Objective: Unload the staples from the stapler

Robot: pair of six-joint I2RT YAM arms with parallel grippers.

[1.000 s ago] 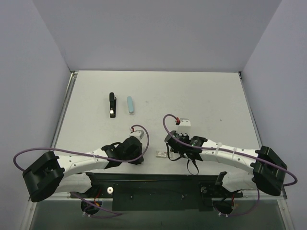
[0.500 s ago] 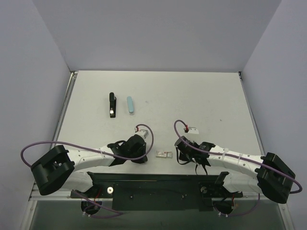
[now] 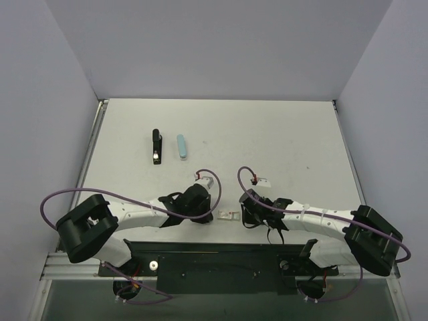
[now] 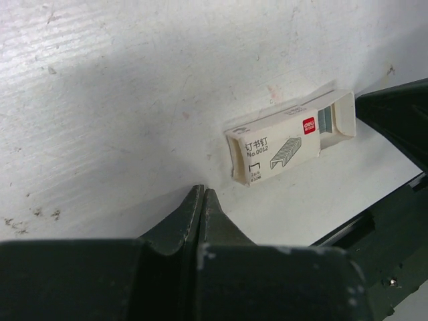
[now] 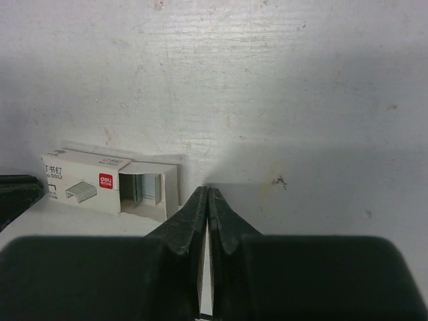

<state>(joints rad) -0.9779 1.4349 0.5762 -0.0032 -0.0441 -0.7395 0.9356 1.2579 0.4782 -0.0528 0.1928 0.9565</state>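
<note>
A black stapler lies at the far left of the table, beside a light blue oblong piece. A small white staple box lies near the front edge between both arms. Its drawer is slid partly out, with grey staples showing inside. The box also shows in the left wrist view and the right wrist view. My left gripper is shut and empty, its tips on the table just short of the box. My right gripper is shut and empty beside the box's open end.
Grey walls close in the table at the back and both sides. The black front rail runs just in front of the grippers. The right arm's dark finger shows past the box in the left wrist view.
The left gripper has moved right, up to the staple box. The right gripper has moved toward the front and down to the box's right end. The box is still in about the same place.
</note>
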